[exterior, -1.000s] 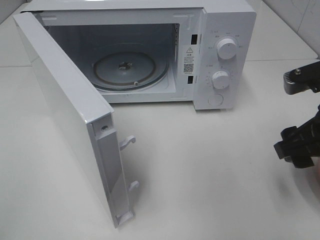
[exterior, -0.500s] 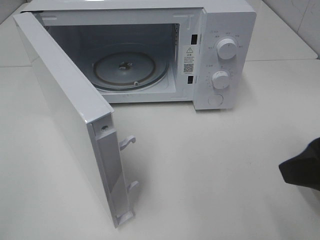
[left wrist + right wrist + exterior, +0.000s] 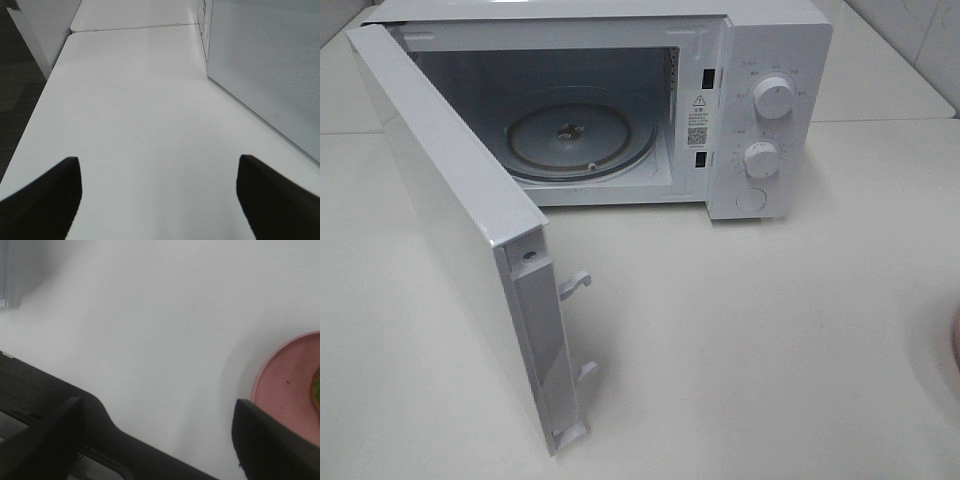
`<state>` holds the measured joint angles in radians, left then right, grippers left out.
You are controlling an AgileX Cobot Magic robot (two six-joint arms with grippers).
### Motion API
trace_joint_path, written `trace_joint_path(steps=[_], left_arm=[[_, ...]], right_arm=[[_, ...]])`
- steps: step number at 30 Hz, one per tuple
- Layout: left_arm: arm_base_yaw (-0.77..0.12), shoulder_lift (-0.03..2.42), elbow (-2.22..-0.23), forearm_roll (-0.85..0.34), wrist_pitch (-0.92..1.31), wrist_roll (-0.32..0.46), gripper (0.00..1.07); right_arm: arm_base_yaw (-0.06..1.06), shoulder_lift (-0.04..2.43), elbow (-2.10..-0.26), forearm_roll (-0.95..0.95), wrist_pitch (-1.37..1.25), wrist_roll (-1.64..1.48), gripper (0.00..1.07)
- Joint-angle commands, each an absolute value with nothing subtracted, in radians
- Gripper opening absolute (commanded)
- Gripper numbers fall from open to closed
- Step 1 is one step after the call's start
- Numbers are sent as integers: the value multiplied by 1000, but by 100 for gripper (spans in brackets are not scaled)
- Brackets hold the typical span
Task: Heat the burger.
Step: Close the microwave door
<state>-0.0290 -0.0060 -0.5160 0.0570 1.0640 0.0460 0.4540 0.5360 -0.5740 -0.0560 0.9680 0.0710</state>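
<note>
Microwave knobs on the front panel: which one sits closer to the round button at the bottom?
The lower knob. It sits directly above the round button, while the upper knob is higher on the panel, near the microwave's top edge.

High front view onto open microwave (image 3: 620, 110); wrist views low over shared table (image 3: 140, 125).

Bright, even, soft overhead light; faint shadow beneath microwave door (image 3: 470, 250); blurred, soft-focus right wrist view; mild glare on table (image 3: 140, 110).
</note>
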Motion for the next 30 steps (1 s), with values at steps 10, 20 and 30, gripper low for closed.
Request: trace_joint_path(steps=[10,20,30], left_arm=[[-24,-22,-516,52,1059,44,78],[-24,-22,-516,52,1059,44,78],[-24,-22,-516,52,1059,44,78]], right_arm=[[218,237,-525,-89,986,84,76],[86,68,-495,-91,959,86,76],[22,-33,-490,-93,963,79,76]])
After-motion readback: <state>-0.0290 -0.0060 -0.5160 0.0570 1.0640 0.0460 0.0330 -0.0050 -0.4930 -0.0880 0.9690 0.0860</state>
